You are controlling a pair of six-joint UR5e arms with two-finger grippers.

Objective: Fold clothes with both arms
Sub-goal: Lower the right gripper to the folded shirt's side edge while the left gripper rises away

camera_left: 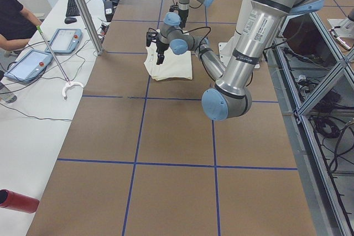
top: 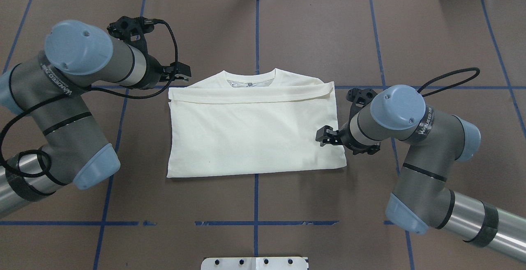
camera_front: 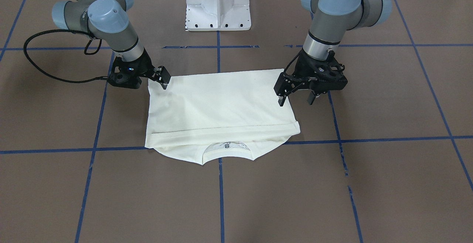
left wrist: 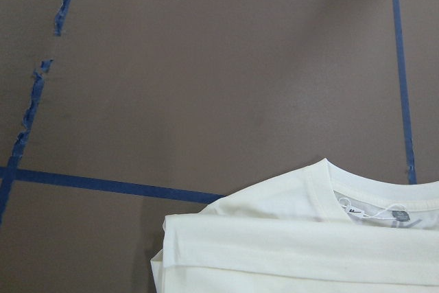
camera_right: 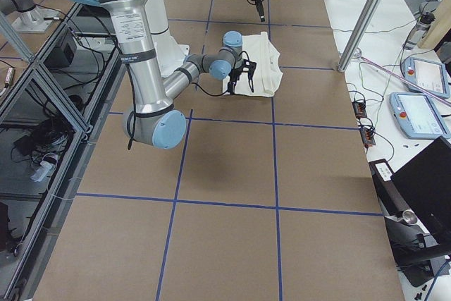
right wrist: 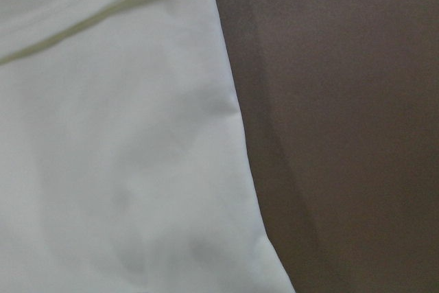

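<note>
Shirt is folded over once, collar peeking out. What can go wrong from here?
The shirt lies in stacked layers; the left pincer or right pincer might pinch only the top layer and peel the fold open.
In the overhead view the left pincer sits by the collar end, the right one well back from it; uneven grasps could skew the next fold.
The hem band sticks out at its right corner and could snag.

The worktop (top: pixel 431 35) is brown, marked into squares by blue tape lines (top: pixel 257 31) (frayed in places). A folded cream shirt (top: pixel 250 138) lies flat near its middle, collar away from the robot's white base (camera_front: pixel 218 6), which also stands on it.
</note>
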